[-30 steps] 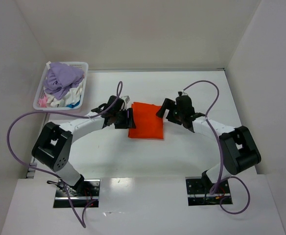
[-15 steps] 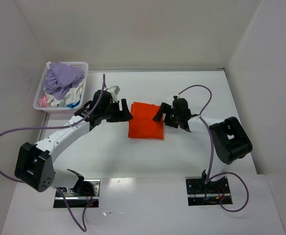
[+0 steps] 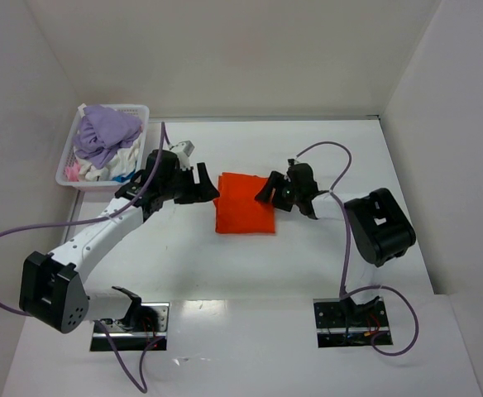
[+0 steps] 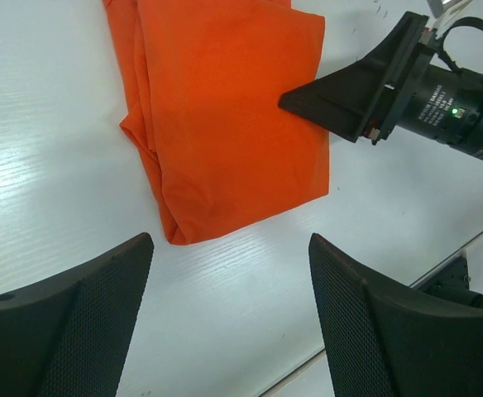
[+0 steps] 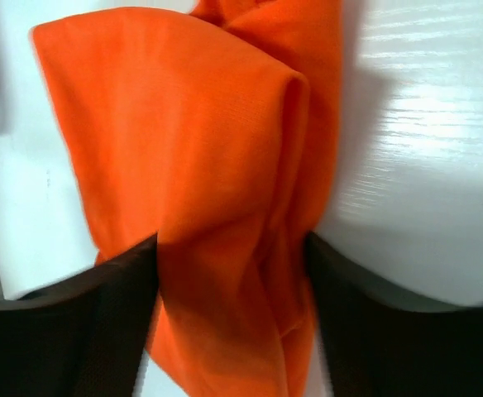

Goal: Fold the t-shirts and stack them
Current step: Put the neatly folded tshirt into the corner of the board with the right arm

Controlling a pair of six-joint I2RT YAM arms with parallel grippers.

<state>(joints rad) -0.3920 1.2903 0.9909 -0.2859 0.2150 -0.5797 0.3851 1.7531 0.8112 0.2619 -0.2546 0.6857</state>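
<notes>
Your white table point(image 3: 308, 248) carries a white basket point(image 3: 65, 175) of lilac and pale clothes at its far left corner. The orange t-shirt point(image 3: 243, 207) lies folded at the centre. Your left end effector point(image 4: 229, 244) stands wide and empty just beside it. Your right end effector point(image 5: 231, 248) straddles the shirt's edge; you cannot tell whether it pinches.

From my right wrist the orange t-shirt point(image 5: 200, 190) is blurred and runs off the top and bottom edges. My right gripper point(image 5: 231, 248) straddles its fold; pinching or not, I cannot tell. Purple cloth point(image 3: 107, 128) buries the white basket's point(image 3: 138, 110) lower clothes.
</notes>
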